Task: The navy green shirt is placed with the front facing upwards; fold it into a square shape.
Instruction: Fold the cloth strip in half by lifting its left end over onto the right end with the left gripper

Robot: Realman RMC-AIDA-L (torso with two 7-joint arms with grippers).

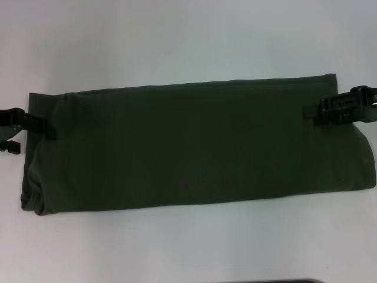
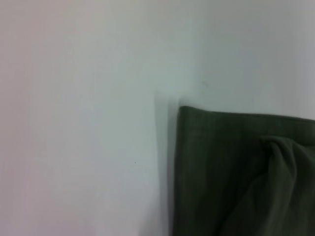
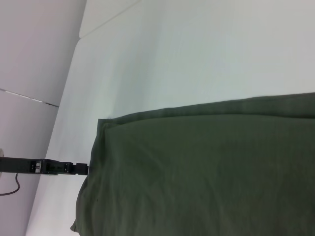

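Head view: the navy green shirt [image 1: 194,144] lies folded into a long band across the white bench [image 1: 177,35].
Left pincer [image 1: 52,133] touches its left end, right pincer [image 1: 312,113] overlaps its right end near the far edge; whether either grips, I cannot tell. Bare bench lies beyond and before the band.

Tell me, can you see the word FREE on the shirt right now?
No, the navy green shirt lies as a plain long band, no letters showing.

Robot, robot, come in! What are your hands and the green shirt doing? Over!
Left gripper at dark olive-green cotton shirt's left end, right gripper at right end. Shirt folded into long band, not square. White table, nothing blocking.
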